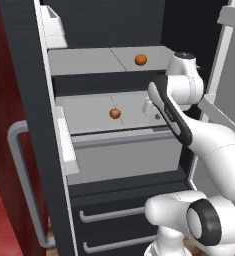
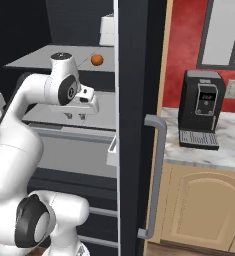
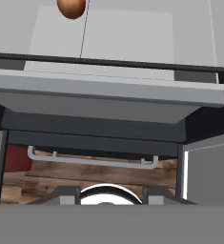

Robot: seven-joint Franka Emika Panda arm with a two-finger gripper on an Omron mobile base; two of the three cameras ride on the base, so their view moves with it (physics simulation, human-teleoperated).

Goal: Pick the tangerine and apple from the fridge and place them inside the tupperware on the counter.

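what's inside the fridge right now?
Inside the fridge: the tangerine on the upper shelf, the apple on the shelf below. The gripper hangs empty over that lower shelf. The arm covers the shelves' right part; drawer contents are hidden.

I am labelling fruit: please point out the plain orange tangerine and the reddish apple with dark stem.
plain orange tangerine (image 1: pixel 140 60), left base view, middle of its skin.
reddish stemmed apple (image 1: pixel 115 113), left base view, middle of its body.

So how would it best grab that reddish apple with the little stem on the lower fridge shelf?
Probably across the apple's round middle, below the stem, since a ball offers no other hold. It sits alone on the lower shelf, with the upper shelf overhanging, so coming from the open front, level or slightly downward, seems safest. The gripper hovers above that shelf; whether the jaws are apart is unclear.
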